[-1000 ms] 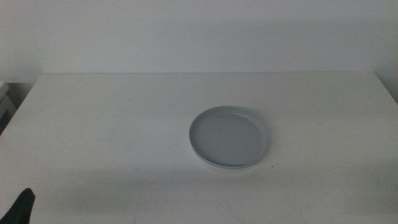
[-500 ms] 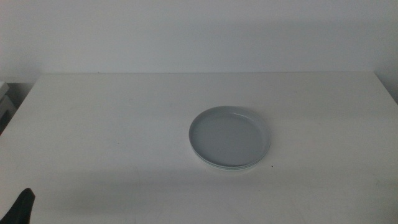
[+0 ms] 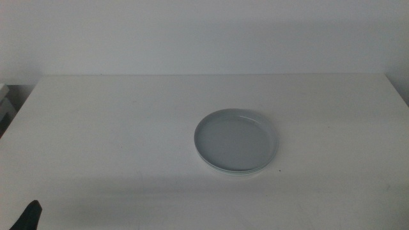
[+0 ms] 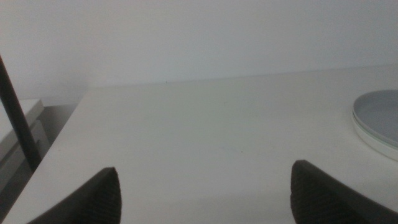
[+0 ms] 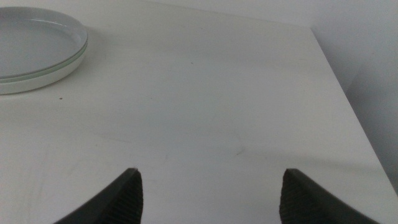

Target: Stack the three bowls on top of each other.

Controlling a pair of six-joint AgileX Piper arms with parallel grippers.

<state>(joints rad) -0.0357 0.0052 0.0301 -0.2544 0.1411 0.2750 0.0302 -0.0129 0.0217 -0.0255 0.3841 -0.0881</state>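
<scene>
Both grippers sit back from the work, each with its jaws spread wide and nothing between them. Of the left gripper (image 3: 27,217) the middle view shows only a dark tip at the near left corner of the white table (image 3: 115,128); in its own wrist view the left gripper (image 4: 205,196) shows two dark jaws standing far apart over bare tabletop. The right gripper (image 5: 208,196) is out of the middle view; its wrist view shows its two ribbed jaws parted just as widely above the table's near right part, close to the right edge.

The three bowls are already nested in one stack (image 3: 236,141), which rests flat on the table a little right of its centre, well apart from both grippers. The grey bowl (image 3: 234,138) lies on top, its shallow inside facing up. Under it, at the near edge of the stack, thin rims of the two lower dishes peek out. The right wrist view shows these layers more plainly: a pale mint green rim (image 5: 76,56) directly below the grey one, and the white bowl (image 5: 37,82) at the bottom, touching the table. The left wrist view catches only the edge of the stack (image 4: 379,121).

A white wall (image 3: 204,35) rises behind the table's far edge.
</scene>
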